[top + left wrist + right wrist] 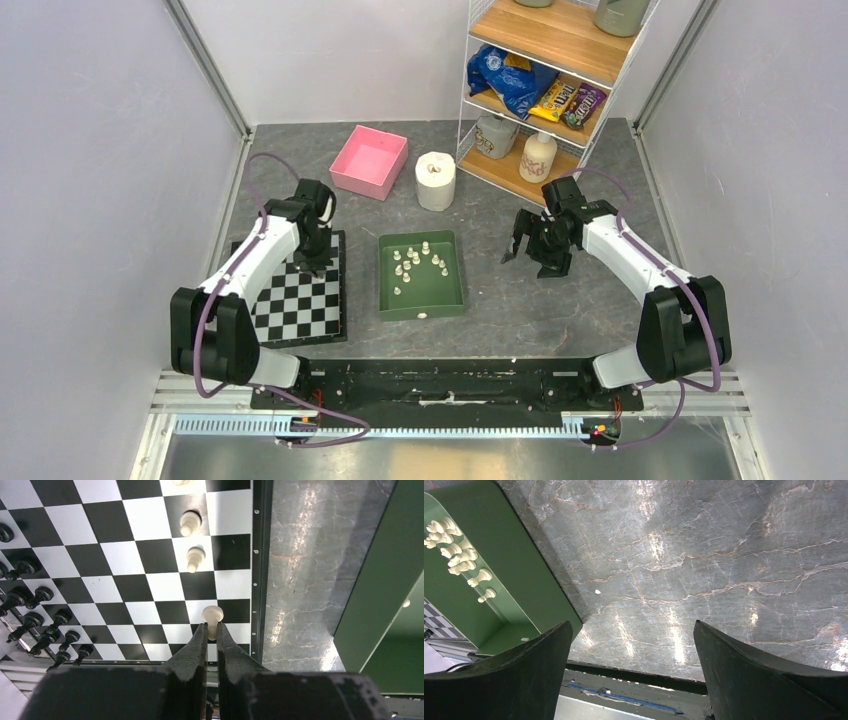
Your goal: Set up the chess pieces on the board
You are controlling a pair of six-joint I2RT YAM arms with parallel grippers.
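Note:
The checkered board point(300, 305) lies at the left, and it fills much of the left wrist view point(145, 515). My left gripper point(212, 628) is shut on a cream-white chess piece point(212, 614) over the board's second column from the right. It hangs above the board's right side. Two more white pieces point(190, 523) stand in that column, and several black pieces point(30, 600) line the left side. Several white pieces point(416, 258) lie in the green tray point(383, 285), also seen in the right wrist view point(459, 555). My right gripper point(517, 247) is open and empty over bare table point(631, 625).
A pink box point(368, 162) and a white paper roll point(435, 180) sit behind the tray. A wire shelf rack point(545, 90) with snack bags and bottles stands at the back right. Grey walls close in on both sides.

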